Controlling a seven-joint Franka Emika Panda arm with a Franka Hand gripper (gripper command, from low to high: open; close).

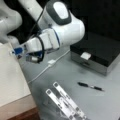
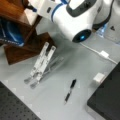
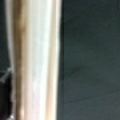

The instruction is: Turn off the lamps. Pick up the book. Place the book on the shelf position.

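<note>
One book (image 1: 11,80), pale and flat, lies along a front view's left edge. Its long side runs from that view's bottom up toward the top, and its thick edge faces the worktop (image 1: 75,72). Under its lower corner you see a strip of reddish-brown wood, which reads as the shelf position (image 1: 27,114), so the book appears to be resting on that block already.

The pincer (image 1: 17,51) sits at the book's upper corner, right against its edge. The white arm reaches in from the view's right, so the book lies to the left of the pincer and below it. In the wrist view a pale band, probably that same book edge (image 3: 37,62), stands upright very close to the lens. You cannot tell whether the pincer is spread or pinching the book.

Further out on the worktop are a rack of silver bars (image 1: 65,102), a black pen (image 1: 90,86), a white cable (image 1: 47,67) and a black box (image 1: 100,50). All are well apart from the pincer. No lamp shows in any view.
</note>
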